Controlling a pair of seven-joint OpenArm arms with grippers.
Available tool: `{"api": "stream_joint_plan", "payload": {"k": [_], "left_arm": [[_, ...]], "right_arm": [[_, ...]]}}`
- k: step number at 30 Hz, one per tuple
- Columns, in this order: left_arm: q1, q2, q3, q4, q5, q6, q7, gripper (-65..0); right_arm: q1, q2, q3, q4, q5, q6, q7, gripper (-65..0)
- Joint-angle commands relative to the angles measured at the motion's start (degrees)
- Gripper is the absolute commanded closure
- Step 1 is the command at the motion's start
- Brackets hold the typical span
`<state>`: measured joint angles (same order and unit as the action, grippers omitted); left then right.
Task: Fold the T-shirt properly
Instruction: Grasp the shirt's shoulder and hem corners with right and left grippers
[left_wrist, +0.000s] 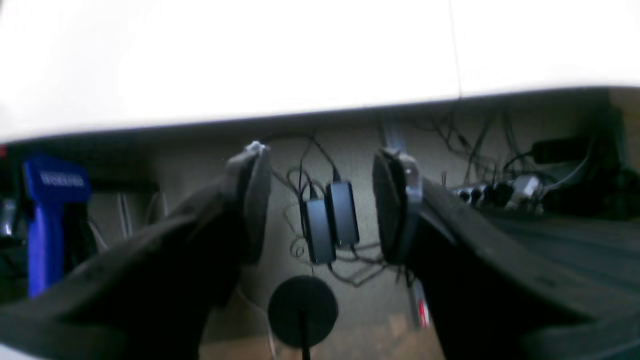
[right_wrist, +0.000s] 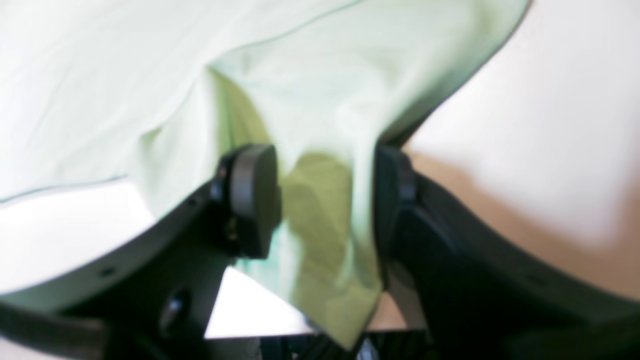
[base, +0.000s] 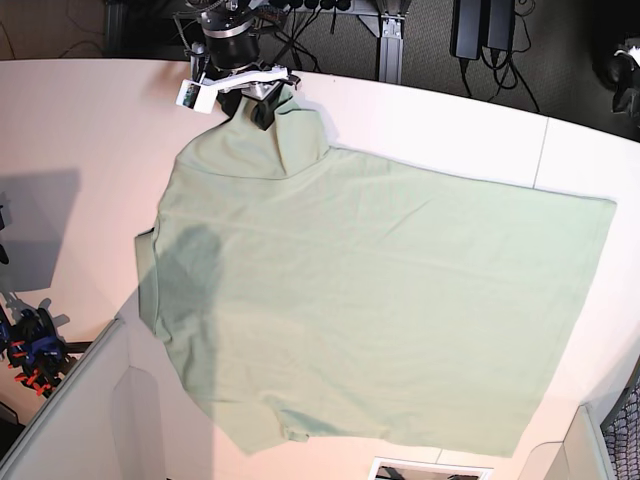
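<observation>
T-shirt (right_wrist: 320, 100) sleeve between right pincer (right_wrist: 325, 200) pads

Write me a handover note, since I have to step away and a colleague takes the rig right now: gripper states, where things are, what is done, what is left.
Right gripper: jaws apart with a bunch of the large pale mint-green soft cloth T-shirt between them; whether they clamp it cannot be told. In the base view it sits at the table's far edge, on one sleeve.
Left gripper: open, empty, pointing past the white table edge at the black power adapters on the floor.
T-shirt: spread mostly flat across the table, some wrinkles.
Done: no fold visible.
Left: all folds.
</observation>
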<state>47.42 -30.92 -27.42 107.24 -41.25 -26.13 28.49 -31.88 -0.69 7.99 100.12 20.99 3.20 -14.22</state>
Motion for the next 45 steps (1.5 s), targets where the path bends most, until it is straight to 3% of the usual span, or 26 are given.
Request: {"api": "stream_joint_plan", "payload": {"k": [1, 6, 13, 21, 26, 31, 45], "left_arm": [[-0.81, -0.7, -0.57, 0.72, -0.81, -0.22, -0.96, -35.9], [-7.8, -0.72, 0.5, -2.43, -0.9, 0.02, -1.07, -35.9], [-22.16, -0.72, 5.62, -17.31, -0.13, 0.26, -1.25, -35.9], [-30.77, -0.96, 12.44, -28.02, -0.92, 0.24, -1.33, -35.9], [-33.33, -0.61, 15.17, -28.52, 0.7, 0.39, -1.55, -35.9], [-34.38, 1.05, 17.16, -28.57, 2.78, 3.43, -1.88, -35.9], [-34.38, 3.41, 21.0, -28.57, 5.51, 3.45, -2.51, -35.6]], "right_arm": [[-0.55, -0.11, -0.13, 0.24, 0.39, 0.2, -1.92, -30.6], [-0.55, -0.13, -0.13, 0.24, -1.2, 0.2, -1.92, -30.6], [-0.98, -0.13, -0.13, 0.26, -2.78, 0.2, -1.92, -30.6], [-1.81, -0.13, -0.13, 0.26, -2.78, 0.2, -1.92, -30.6], [-2.12, -0.15, -0.13, 0.26, -2.78, 0.2, -1.92, -30.6], [-2.12, -0.48, -0.15, 0.26, -2.75, 0.2, -1.92, -30.6], [-2.14, -0.61, -0.13, 0.26, -2.78, 0.2, -1.92, -30.6]]}}
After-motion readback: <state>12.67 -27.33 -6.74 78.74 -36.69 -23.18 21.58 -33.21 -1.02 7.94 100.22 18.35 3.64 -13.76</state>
